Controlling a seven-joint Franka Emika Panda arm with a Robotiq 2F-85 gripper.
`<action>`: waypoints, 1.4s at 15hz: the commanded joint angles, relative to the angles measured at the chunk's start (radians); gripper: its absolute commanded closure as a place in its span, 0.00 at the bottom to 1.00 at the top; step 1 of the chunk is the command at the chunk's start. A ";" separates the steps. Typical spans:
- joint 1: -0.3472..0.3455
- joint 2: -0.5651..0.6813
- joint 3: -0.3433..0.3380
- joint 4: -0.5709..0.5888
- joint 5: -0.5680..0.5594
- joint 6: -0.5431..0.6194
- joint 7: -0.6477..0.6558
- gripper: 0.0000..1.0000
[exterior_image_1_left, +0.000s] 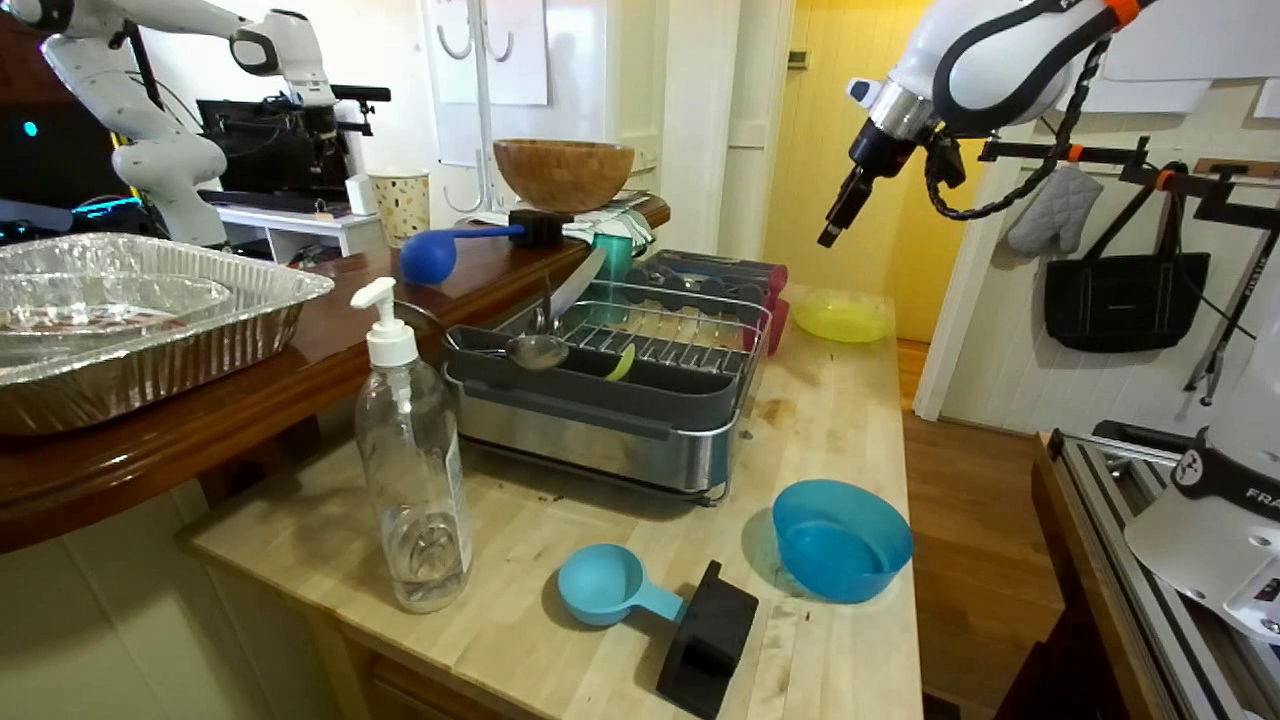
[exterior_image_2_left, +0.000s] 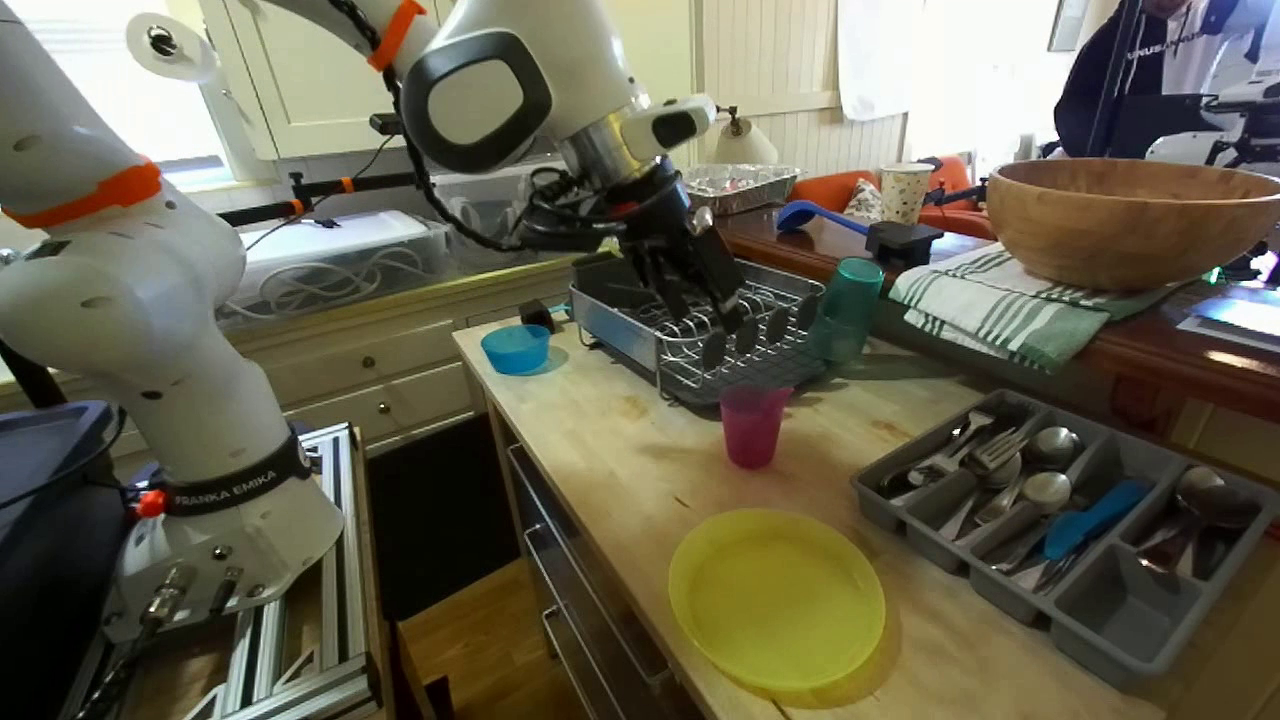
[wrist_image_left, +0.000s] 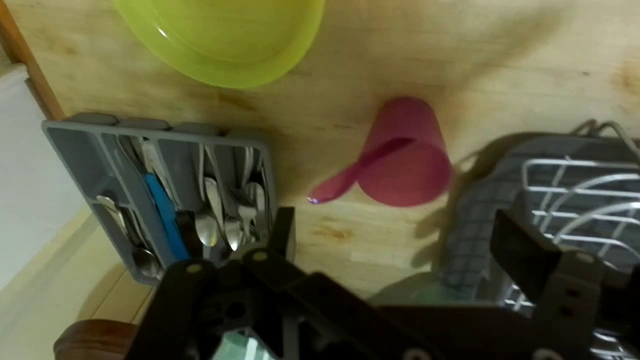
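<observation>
Hovering above the desk (exterior_image_2_left: 620, 430), my hand (wrist_image_left: 392, 217) has its fingers spread wide apart. Nearest in line with it I have a pink cup (wrist_image_left: 410, 172), standing on the desk; in the wrist view it sits off center, between two and three o'clock, ahead of the gap between the fingers and apart from them. A pink strip (wrist_image_left: 332, 187) pokes out over its rim towards eight o'clock, and I cannot tell whether it is a utensil or part of the cup.

Taking the cup as the middle of the dial in that same view, I get a yellow plate (wrist_image_left: 227, 42) at ten o'clock, a gray cutlery tray (wrist_image_left: 80, 152) at nine and a dish rack (exterior_image_2_left: 620, 335) near four. Metal spoons (exterior_image_2_left: 1046, 490) and a blue utensil (exterior_image_2_left: 1095, 520) lie in the tray.

In an exterior view, a green tumbler (exterior_image_2_left: 845, 310) stands at the rack's corner, at one o'clock from the cup, and a wooden bowl (exterior_image_2_left: 1120, 235) rests on a striped towel (exterior_image_2_left: 1000, 300) at two. Around the rack, I see a pump bottle (exterior_image_1_left: 415, 480) at eight o'clock, a blue scoop (exterior_image_1_left: 603, 585) at six and a blue bowl (exterior_image_1_left: 840, 540) at four.
</observation>
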 joint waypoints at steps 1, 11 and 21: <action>0.094 -0.083 0.025 0.019 0.140 -0.100 0.042 0.00; 0.392 0.015 0.120 0.123 0.456 -0.080 0.059 0.00; 0.434 0.138 0.260 0.188 0.580 -0.074 0.064 0.00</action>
